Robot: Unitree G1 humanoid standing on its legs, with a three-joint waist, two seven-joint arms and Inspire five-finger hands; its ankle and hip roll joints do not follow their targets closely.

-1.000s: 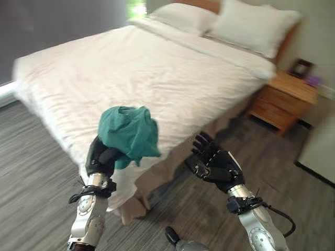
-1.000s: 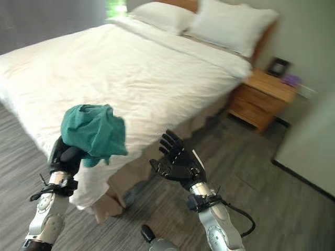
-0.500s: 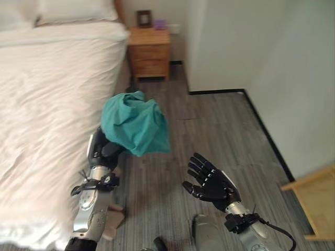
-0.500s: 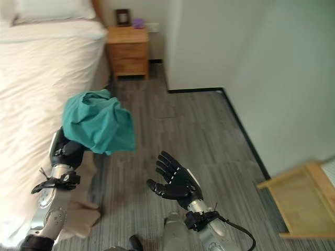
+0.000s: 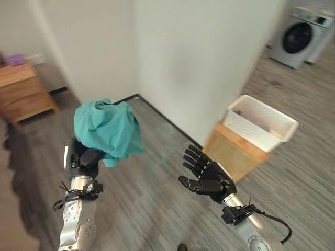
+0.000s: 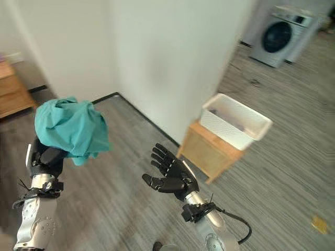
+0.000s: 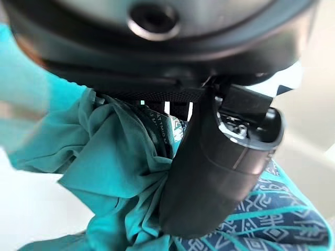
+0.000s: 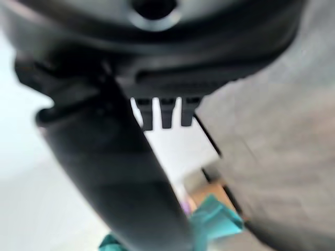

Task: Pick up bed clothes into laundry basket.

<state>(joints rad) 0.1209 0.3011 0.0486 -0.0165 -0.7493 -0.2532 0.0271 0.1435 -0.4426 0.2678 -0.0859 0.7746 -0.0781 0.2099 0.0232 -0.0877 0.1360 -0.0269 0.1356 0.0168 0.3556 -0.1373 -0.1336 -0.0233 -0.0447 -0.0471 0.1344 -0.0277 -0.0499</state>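
A bunched teal garment (image 5: 107,129) is held up in the air by my left hand (image 5: 85,159), whose fingers are curled into the cloth. The left wrist view shows the thumb (image 7: 220,178) pressed against the teal cloth (image 7: 115,172), which has a blue patterned part. My right hand (image 5: 205,173) is raised palm inward at centre right, fingers spread, holding nothing. A white laundry basket (image 5: 260,122) stands on a low wooden stand (image 5: 235,156) beyond the right hand, beside the wall corner.
A white wall corner (image 5: 172,63) juts out to the left of the basket. A wooden nightstand (image 5: 23,91) is at the far left. A washing machine (image 5: 304,30) stands at the back right. Grey wood floor (image 5: 152,209) lies open in front.
The camera has swung right: the bed has left the picture and the wall corner, basket and washing machine have come in. Both hands keep their poses, the left still holding the teal garment.
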